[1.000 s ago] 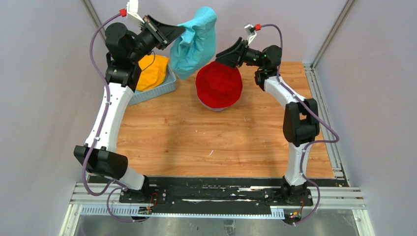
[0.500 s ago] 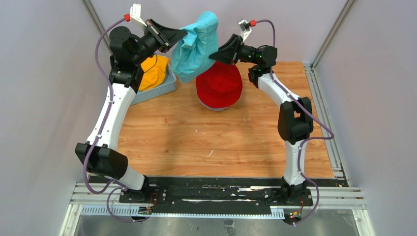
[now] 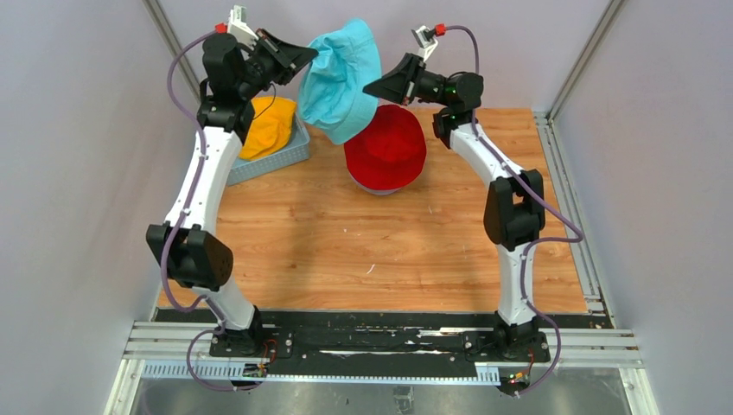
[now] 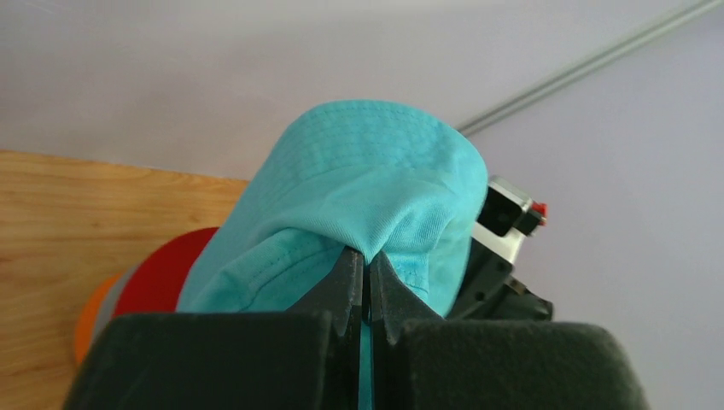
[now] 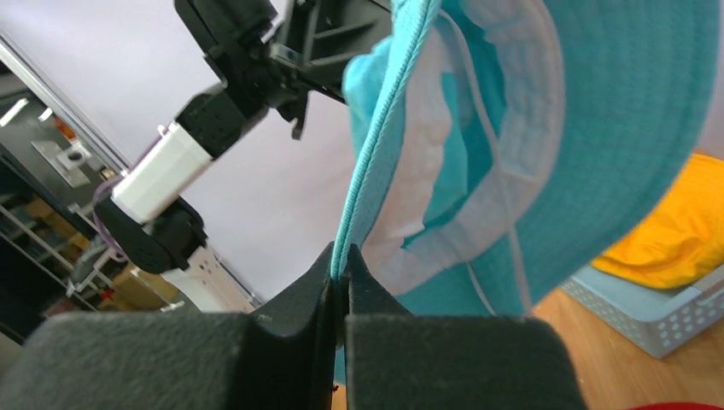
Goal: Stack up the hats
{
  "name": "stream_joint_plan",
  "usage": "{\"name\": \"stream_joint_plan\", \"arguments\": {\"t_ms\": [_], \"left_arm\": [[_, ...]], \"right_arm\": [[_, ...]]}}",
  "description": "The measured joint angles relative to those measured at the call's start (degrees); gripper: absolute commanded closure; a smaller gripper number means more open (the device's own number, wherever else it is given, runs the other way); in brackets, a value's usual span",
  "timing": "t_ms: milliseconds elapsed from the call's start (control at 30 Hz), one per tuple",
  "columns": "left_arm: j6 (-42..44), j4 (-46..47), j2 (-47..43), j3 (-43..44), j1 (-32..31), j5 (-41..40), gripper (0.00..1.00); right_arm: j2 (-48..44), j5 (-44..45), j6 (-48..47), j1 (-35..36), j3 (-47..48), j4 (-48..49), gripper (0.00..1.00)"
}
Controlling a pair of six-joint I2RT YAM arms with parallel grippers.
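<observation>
A teal hat hangs in the air at the back of the table, held from both sides. My left gripper is shut on its left side; in the left wrist view teal cloth is pinched between the fingertips. My right gripper is shut on the brim; in the right wrist view the brim edge runs down into the closed tips. Below stands a stack of hats topped by a red hat, with grey and orange edges under it. A yellow hat lies in the basket.
A light blue perforated basket sits at the back left of the wooden table. Purple-grey walls enclose the back and sides. Metal rails run along the right edge and the near edge.
My right gripper rose from beside the red hat to the teal hat's brim and closed on it. The left arm lowered the teal hat slightly, and it now spreads between both grippers.
</observation>
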Motion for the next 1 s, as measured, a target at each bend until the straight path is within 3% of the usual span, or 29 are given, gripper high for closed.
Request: {"name": "stream_joint_plan", "arguments": {"t_ms": [333, 600, 800, 1000], "left_arm": [[2.3, -7.3, 14.3, 11.7, 1.8, -3.9, 1.00], [3.4, -12.8, 22.7, 15.8, 1.9, -4.2, 1.00], [4.0, -14.3, 23.8, 16.8, 1.9, -4.4, 1.00], [4.6, -14.8, 23.8, 16.8, 1.7, -4.6, 1.00]], "right_arm": [[6.0, 4.2, 0.6, 2.4, 12.6, -18.3, 0.99], [6.5, 6.6, -3.0, 3.7, 12.8, -28.8, 0.99], [6.2, 7.5, -5.0, 3.5, 9.2, -30.8, 0.99], [2.3, 8.3, -7.1, 2.1, -1.7, -32.2, 1.00]]}}
